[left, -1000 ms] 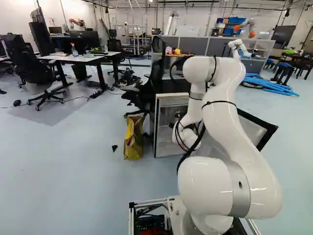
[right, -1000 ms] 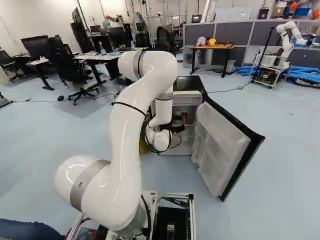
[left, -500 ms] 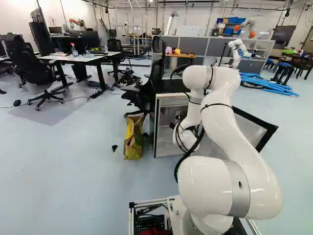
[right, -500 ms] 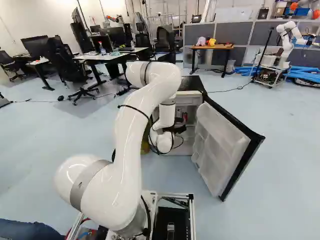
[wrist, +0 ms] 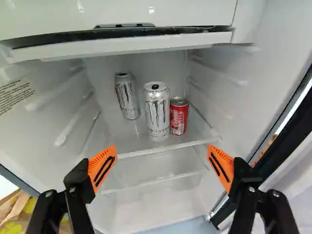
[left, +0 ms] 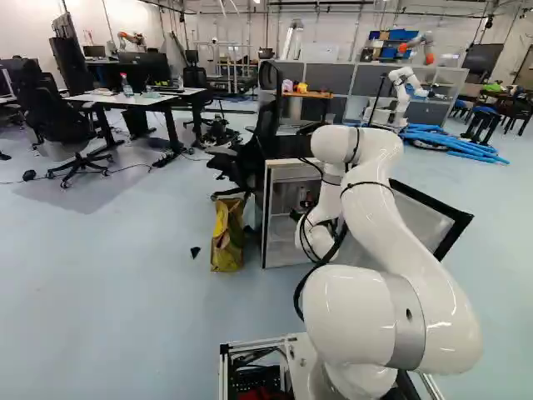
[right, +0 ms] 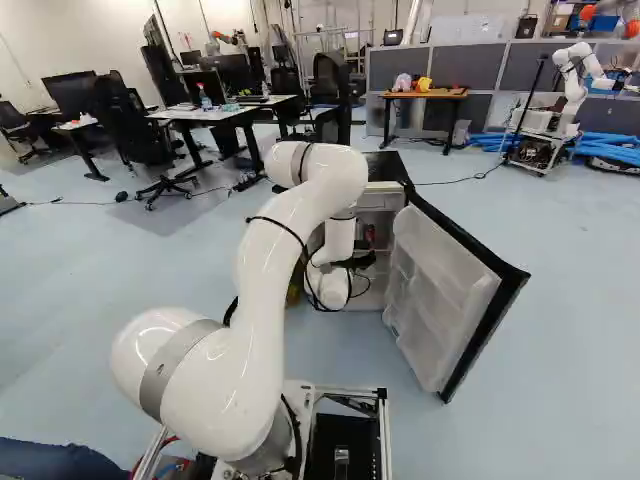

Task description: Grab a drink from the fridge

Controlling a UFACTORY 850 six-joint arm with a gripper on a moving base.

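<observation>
- Arm (right: 270, 290): rises from its lowest joint at the foot of both base views and reaches forward to the fridge (right: 368, 168).
- Fridge door (right: 445, 290): swung wide open, toward the right of the right base view; pale moulded bins on its inner face.
- Yellow-patterned bag (left: 226, 237): upright on the floor, beside the fridge on the side away from the door.
- Claw (right: 364, 260): located at the fridge opening. Wrist view finds the claw (wrist: 162, 150) released, its orange pads (wrist: 102, 168) spread well apart, nothing held between them.
- Glass shelf (wrist: 192, 139): inside the fridge, ahead of the fingers; carries three drink cans, none touched by the claw.
- Front tall silver can (wrist: 157, 114): nearest the shelf's front edge, ahead of the gap between the pads.
- Short red can (wrist: 179, 117): just beside the front silver can, on the door side.
- Rear silver can (wrist: 127, 97): farther back, on the opposite side of the front can.
- Black office chair (left: 260, 154): behind and beside the fridge.
- White-topped desk (left: 146, 98): well beyond.
</observation>
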